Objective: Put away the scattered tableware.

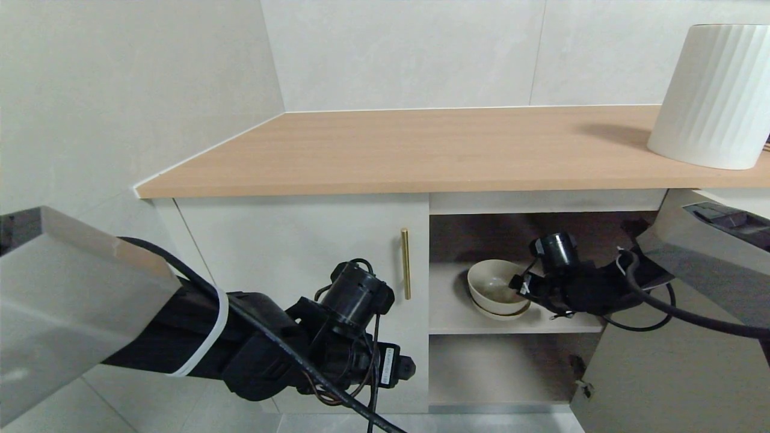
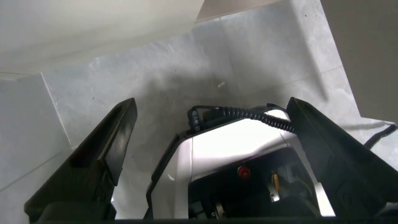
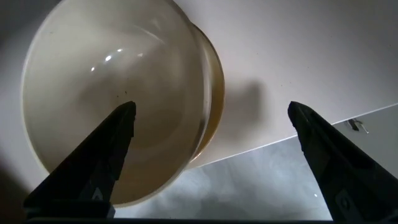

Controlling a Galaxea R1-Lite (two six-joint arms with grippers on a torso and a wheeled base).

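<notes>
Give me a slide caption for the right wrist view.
Open right end effector poised over a cream bowl stacked on a second dish, on the cabinet shelf.

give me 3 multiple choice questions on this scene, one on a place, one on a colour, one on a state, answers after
1. Where is the cream bowl?
A) on the countertop
B) on the upper cabinet shelf
C) on the floor

2. What colour is the cabinet door handle?
A) gold
B) black
C) red

3. How do the fingers of the right gripper stand?
A) shut on the bowl
B) shut on nothing
C) open

Answers:
1 B, the head view shows the bowl on the shelf inside the open cabinet.
2 A, the handle is a gold bar on the closed door.
3 C, the right wrist view shows both fingers spread wide apart over the bowl.
</notes>
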